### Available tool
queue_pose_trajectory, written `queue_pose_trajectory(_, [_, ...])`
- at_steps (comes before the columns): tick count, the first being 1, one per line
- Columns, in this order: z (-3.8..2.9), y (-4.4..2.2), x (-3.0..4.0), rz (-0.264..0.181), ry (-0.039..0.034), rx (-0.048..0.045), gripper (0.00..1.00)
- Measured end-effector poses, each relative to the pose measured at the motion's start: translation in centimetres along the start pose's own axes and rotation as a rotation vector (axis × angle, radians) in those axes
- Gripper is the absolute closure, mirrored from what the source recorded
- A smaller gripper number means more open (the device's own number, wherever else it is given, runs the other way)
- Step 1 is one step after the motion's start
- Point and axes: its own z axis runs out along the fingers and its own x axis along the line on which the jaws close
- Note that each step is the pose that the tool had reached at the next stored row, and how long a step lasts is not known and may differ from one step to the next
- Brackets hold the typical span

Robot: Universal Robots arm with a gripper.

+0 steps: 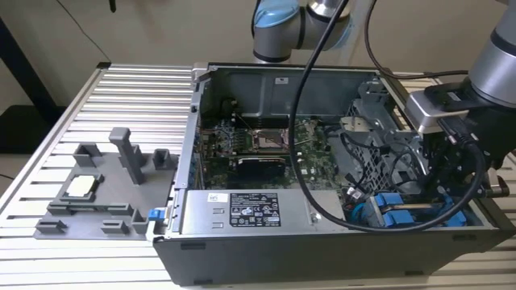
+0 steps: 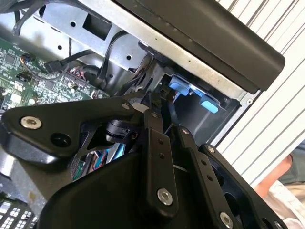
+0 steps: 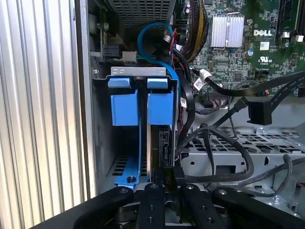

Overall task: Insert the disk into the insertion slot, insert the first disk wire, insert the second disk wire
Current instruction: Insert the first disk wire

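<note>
In the first wrist view the disk stands edge-on in its blue carrier, seated in the grey insertion slot. Beside it is a second blue carrier. My gripper is right at the disk's near end, shut on the black plug of a disk wire that touches the disk's edge; its cable loops away over the metal cage. Another black wire plug hangs loose above the cage. In the second wrist view the fingers point at the blue tabs. In the exterior view the carriers sit in the case's near right corner.
The open computer case lies on a slatted metal table. A motherboard, a perforated grey cage and several black cables crowd the bay. A grey fixture with a chip stands at the exterior view's left. A person's arm is nearby.
</note>
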Motion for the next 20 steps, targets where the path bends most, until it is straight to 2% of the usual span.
queue_pose_trajectory(2, [-0.01, -0.01, 0.01, 0.0, 0.0004, -0.0037, 0.81])
queue_pose_trajectory(8, [0.6, 0.07, 0.01, 0.003, 0.0021, -0.0039, 0.81])
queue_pose_trajectory(14, [0.71, 0.09, 0.01, 0.004, -0.0002, -0.0041, 0.81])
queue_pose_trajectory(15, [0.72, 0.09, 0.02, 0.004, 0.0, -0.004, 0.8])
queue_pose_trajectory(16, [0.7, 0.09, 0.02, 0.004, -0.0001, -0.0039, 0.73])
queue_pose_trajectory(18, [0.15, 0.02, 0.01, 0.004, -0.0024, -0.0039, 0.73])
queue_pose_trajectory(20, [-0.69, -0.08, 0.01, 0.004, -0.0034, -0.0039, 0.73])
